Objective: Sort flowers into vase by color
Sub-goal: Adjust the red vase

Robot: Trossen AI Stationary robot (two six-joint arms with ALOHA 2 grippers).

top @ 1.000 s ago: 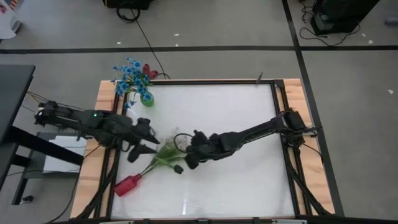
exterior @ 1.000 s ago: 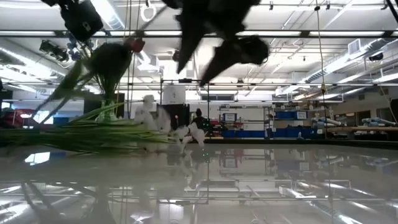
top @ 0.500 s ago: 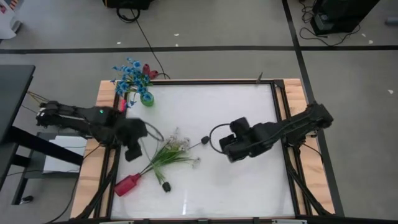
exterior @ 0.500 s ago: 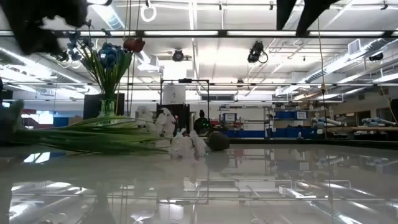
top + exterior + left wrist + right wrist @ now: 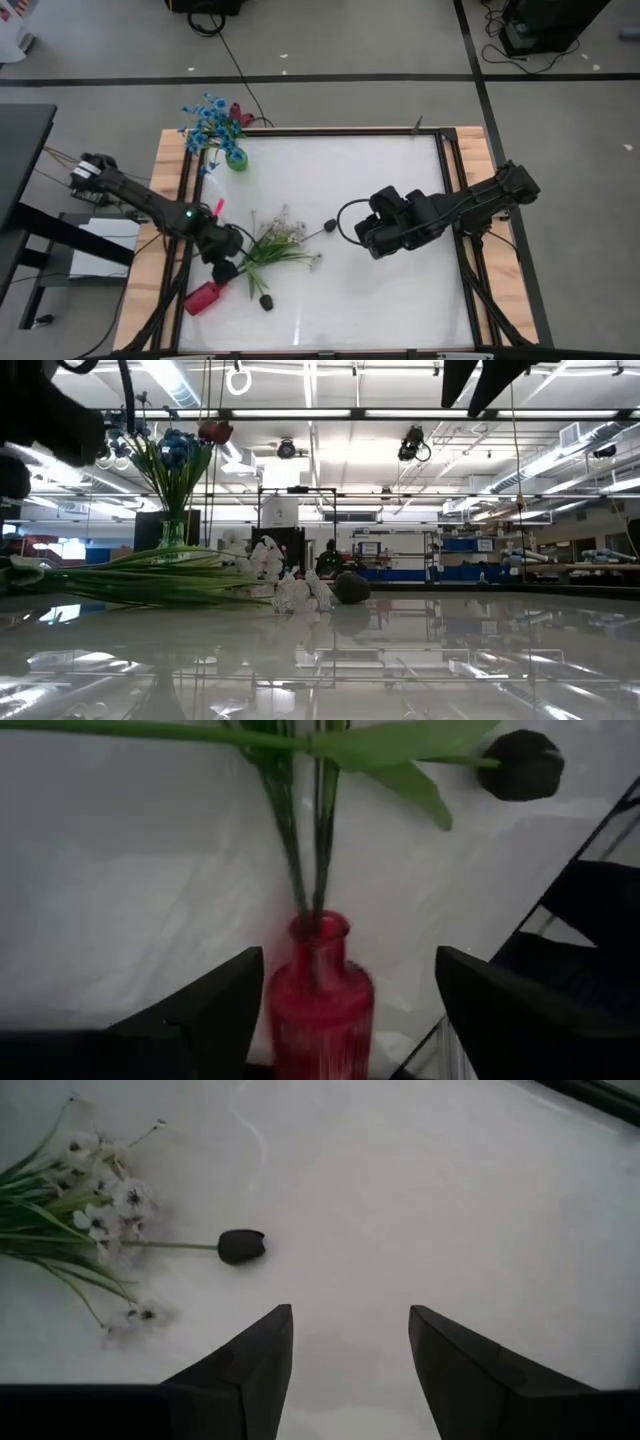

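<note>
Now lying flat on the white glossy table top (image 5: pixel 380 180): a loose bundle of artificial flowers on thin green leafy stems (image 5: pixel 272 246), white heads fanned toward the table's middle, stems running into the mouth of a small red ribbed glass bottle (image 5: pixel 205 297) tipped on its side near the front left corner; so resting rather than standing, probably because the bottle cannot hold such long stems upright; two dark bud heads apart from the bundle, one (image 5: pixel 329 224) toward the right arm, one (image 5: pixel 265 301) just beside the red bottle. Sorted already, as it seems: blue flowers (image 5: pixel 207 120) standing upright in a green glass vase (image 5: pixel 236 158) at the far left corner. Left gripper (image 5: pixel 345 1010) hanging just over the red bottle's neck, fingers wide apart on both sides of it, nothing held; likely placed so for grasping the bottle or the stems. Right gripper (image 5: pixel 345 1350) parked near the table's middle, fingers parted, empty, well apart from the flowers. Possibly in the way: tangled leaves over the stems; the rolling bottle; table frame rails beside the left arm.
</note>
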